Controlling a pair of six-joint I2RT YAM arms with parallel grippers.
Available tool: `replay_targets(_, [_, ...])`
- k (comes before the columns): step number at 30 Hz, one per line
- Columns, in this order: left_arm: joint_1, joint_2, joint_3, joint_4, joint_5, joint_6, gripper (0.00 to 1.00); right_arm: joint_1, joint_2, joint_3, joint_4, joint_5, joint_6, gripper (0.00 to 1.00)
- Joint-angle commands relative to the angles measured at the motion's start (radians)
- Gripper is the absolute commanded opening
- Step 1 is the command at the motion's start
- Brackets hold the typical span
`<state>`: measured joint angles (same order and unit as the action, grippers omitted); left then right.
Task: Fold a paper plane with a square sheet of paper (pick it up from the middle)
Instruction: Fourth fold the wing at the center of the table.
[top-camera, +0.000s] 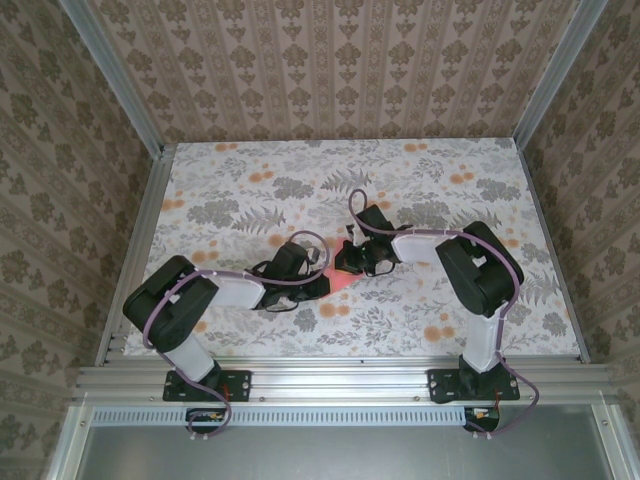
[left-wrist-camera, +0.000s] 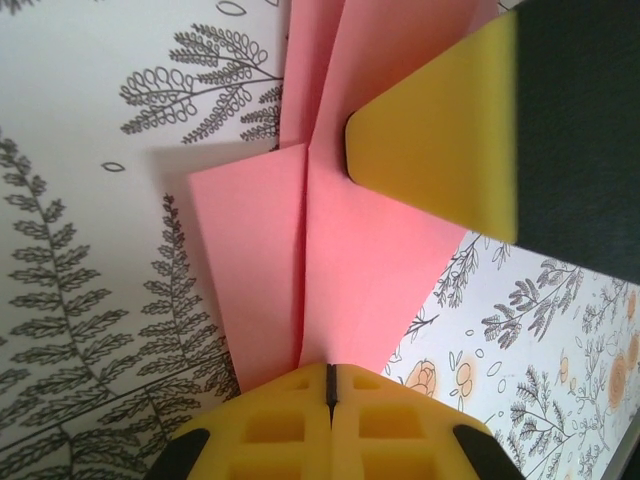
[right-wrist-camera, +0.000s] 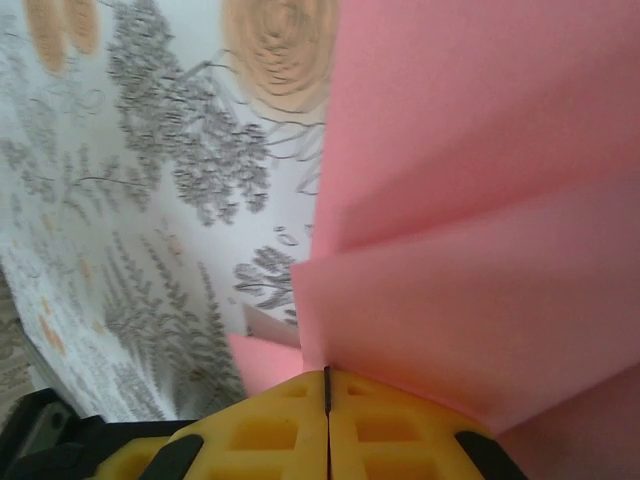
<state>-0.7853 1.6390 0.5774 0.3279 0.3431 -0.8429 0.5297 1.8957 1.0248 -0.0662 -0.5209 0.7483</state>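
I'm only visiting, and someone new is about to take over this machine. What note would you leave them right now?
Left claw: shut on the paper.
Right claw: shut on the same paper, opposite end.
Paper: pink, between the claws, mid-table.
Done: picked up, several folds creased in.
Left: it doesn't look like a finished plane yet, so probably more folding.
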Motion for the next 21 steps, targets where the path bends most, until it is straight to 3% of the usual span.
replay_targets(1, [-0.010,0.035,-0.030,-0.112,-0.023,-0.003,0.00,0.024,-0.054,-0.038,0.054,-0.061,0.049,0.08])
replay_targets(8, [-0.011,0.034,-0.022,-0.127,-0.026,0.005,0.00,0.041,-0.001,-0.127,0.122,-0.011,0.090,0.06])
replay_targets(21, [-0.026,0.043,-0.015,-0.181,-0.038,0.033,0.00,-0.040,-0.046,-0.038,-0.030,0.057,-0.008,0.08])
